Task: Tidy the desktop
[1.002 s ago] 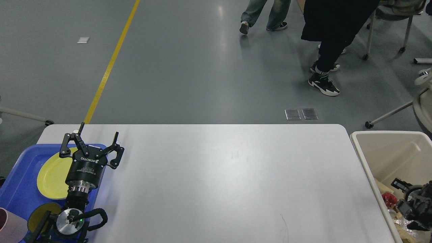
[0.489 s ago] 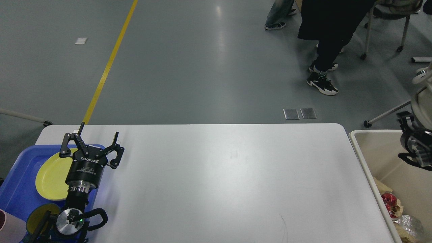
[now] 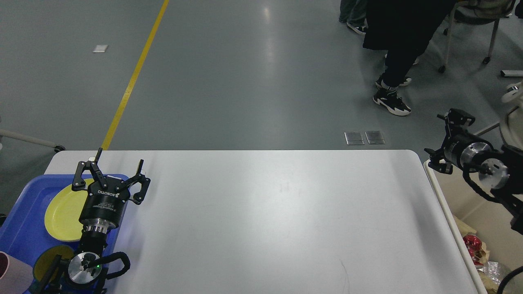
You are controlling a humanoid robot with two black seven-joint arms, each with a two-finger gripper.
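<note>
Head view: the desktop (image 3: pixel 265 220) fills the near middle of the scene, a wide white top with rounded far corners, running from the blue tray (image 3: pixel 24 228) on the left to the beige bin (image 3: pixel 447 212) on the right.

The left gripper (image 3: pixel 116 169) stands at the near left, over the right edge of the tray, its 2 fingers pointing far and spread wide apart, with nothing between them. A yellow plate (image 3: pixel 63 212) lies in the tray just left of the gripper's body. A 2nd, darker yellow dish (image 3: pixel 47 261) sits nearer in the tray, partly behind the arm, and a pale pink cup (image 3: pixel 12 277) shows at the near left corner.

The right gripper (image 3: pixel 451 141) hangs at the far right, above the bin's far left corner and beside the desktop's far right corner. It is dark and turned so its fingers show one above the other, spread wide apart.

Red and foil scraps (image 3: pixel 476 247) lie in the bin.
</note>
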